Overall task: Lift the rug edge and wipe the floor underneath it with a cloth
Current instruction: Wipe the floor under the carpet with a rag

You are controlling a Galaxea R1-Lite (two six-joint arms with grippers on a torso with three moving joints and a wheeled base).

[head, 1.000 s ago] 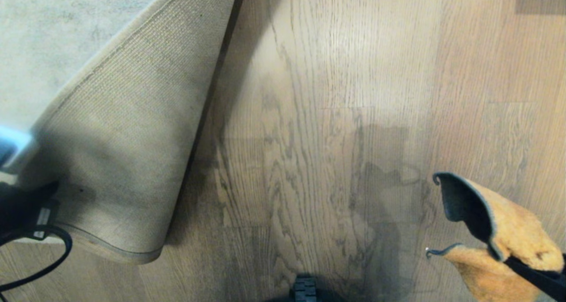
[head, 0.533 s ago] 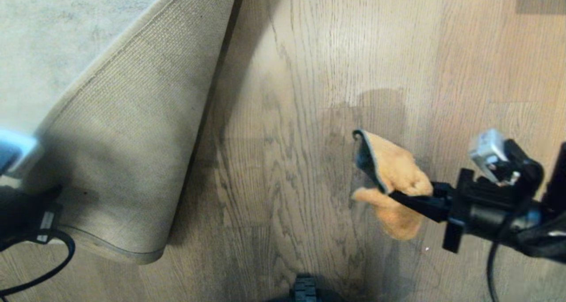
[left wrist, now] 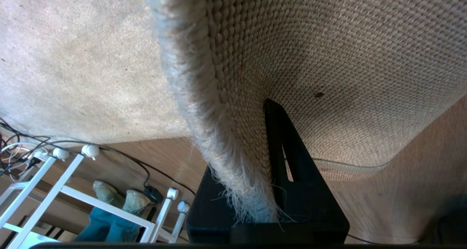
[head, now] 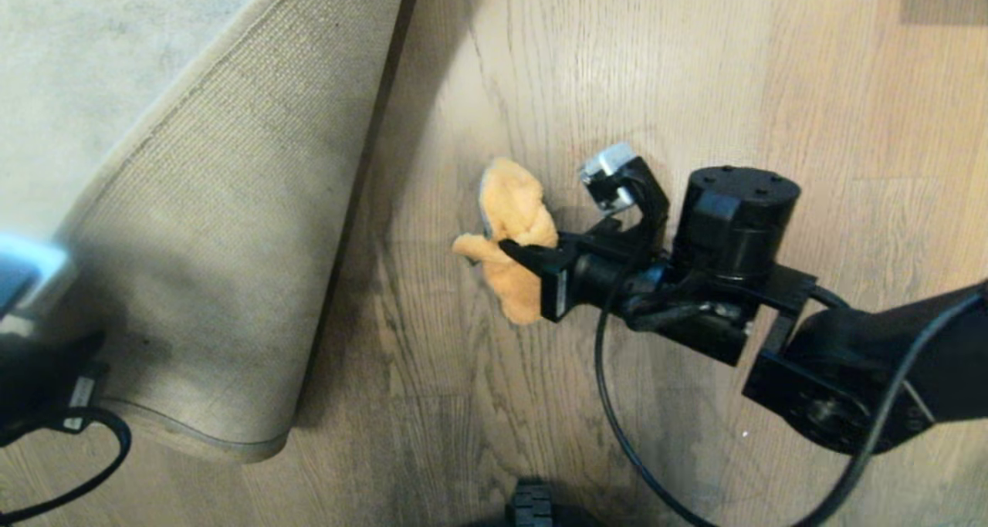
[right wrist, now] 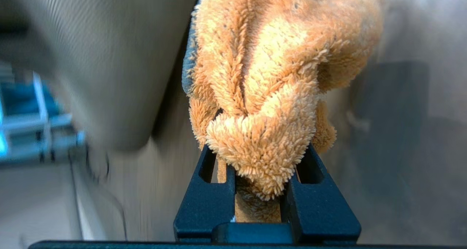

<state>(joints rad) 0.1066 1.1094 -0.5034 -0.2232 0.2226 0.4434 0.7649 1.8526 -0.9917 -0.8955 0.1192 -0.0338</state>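
the rug edge (head: pixel 193 434), the bound hem of a large pale grey short-pile rug with coarse tan woven backing, is lifted and folded back at the left of the scene, so the backing faces up and slopes from the far middle down to a rounded corner at the near left. the left gripper (left wrist: pixel 251 176), at the near left, is clamped on this raised edge, one black finger (left wrist: pixel 288 161) pressed against the woven backing and the fringe of pile hanging beside it. the floor (head: pixel 772 87), brown wood-grain planks with dark streaky grain and a slight gloss, lies exposed to the right of the fold. the cloth (head: pixel 513 241), a small orange-yellow fuzzy rag, is bunched over the planks near the middle, just right of the lifted rug and apart from it. the right gripper (right wrist: pixel 257 190), reaching in from the near right, is closed on the cloth, the black fingers (right wrist: pixel 204 201) pinching its fuzzy folds.
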